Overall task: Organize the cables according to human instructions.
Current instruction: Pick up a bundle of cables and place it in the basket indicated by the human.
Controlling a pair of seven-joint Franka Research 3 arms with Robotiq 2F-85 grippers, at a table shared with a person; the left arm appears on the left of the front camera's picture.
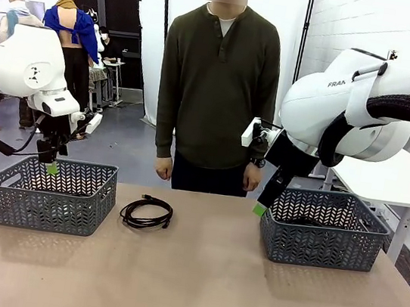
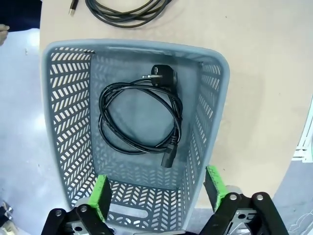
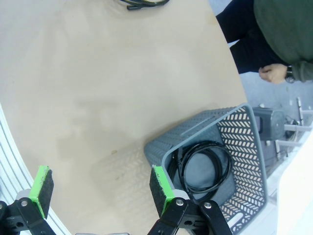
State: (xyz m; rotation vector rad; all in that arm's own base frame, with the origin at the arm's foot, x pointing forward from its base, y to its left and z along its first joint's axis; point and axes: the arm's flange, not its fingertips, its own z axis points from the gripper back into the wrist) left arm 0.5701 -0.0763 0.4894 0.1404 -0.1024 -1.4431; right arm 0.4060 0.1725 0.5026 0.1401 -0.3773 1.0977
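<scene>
**Both grippers wide and empty above the baskets**

The left basket (image 2: 63, 122) is grey plastic with herringbone-slotted walls. It holds a thin black cable (image 2: 101, 113), loosely coiled, with plugs at both ends. Just right of it a second coil (image 1: 146, 223) lies on the tan table (image 1: 194, 282). Well to the right, a matching basket (image 3: 244, 142) holds a third coil (image 3: 228, 166). The left gripper (image 2: 157, 190) points straight down over the left basket, pads spread wide and holding nothing. The right gripper (image 3: 101, 185), also wide and empty, hangs tilted at the matching basket's near edge.
</scene>
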